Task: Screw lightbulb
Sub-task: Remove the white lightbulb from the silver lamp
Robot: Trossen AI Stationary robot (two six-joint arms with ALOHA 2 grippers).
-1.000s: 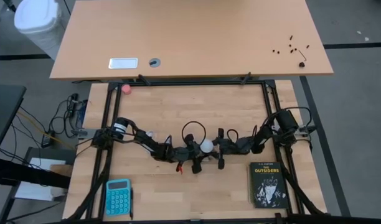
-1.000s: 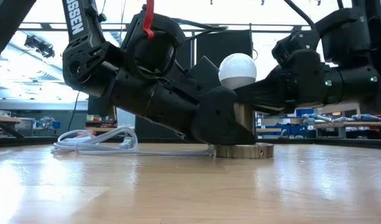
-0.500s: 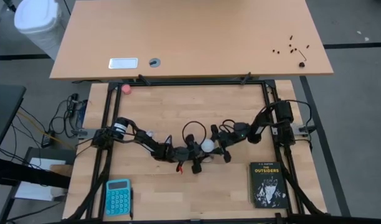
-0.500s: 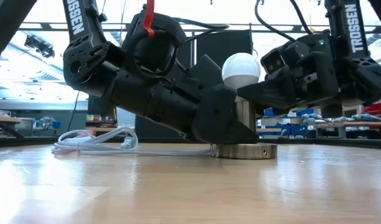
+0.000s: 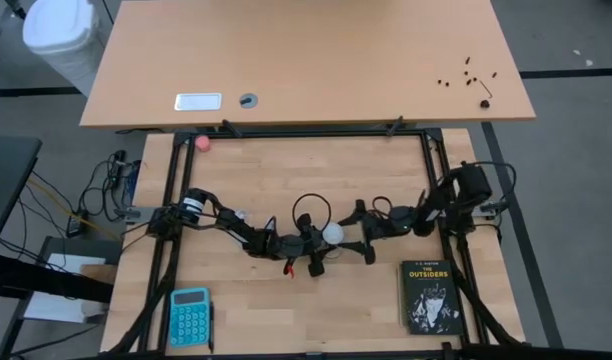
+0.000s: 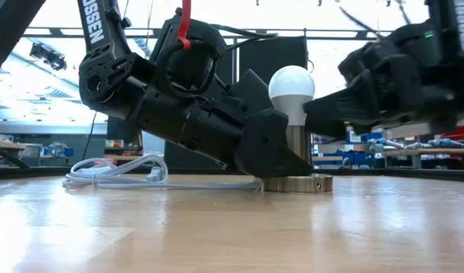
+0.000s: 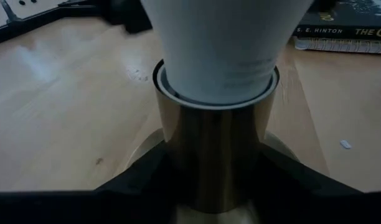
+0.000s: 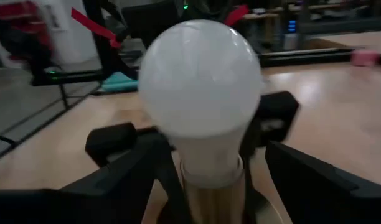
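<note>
- The table [image 5: 296,170] is pale wood planks with a matte grain, framed by black rails.
- A dark paperback book [image 5: 429,296] lies flat at the near right; a teal calculator [image 5: 190,316] lies at the near left.
- A thin white cord [image 6: 118,171] lies coiled on the wood to the left.
- The socket [image 6: 296,161] is a smooth brass-toned metal cylinder on a round disc base, mid-table.
- The bulb [image 6: 291,86], frosted white and pear-shaped, stands upright in the socket.
- The left gripper [image 5: 314,244] clasps the socket barrel narrowly from the left, below the bulb.
- The right gripper [image 5: 364,232] sits just right of the bulb, fingers [image 8: 315,180] spread wide on either side, seemingly clear of the glass.
</note>
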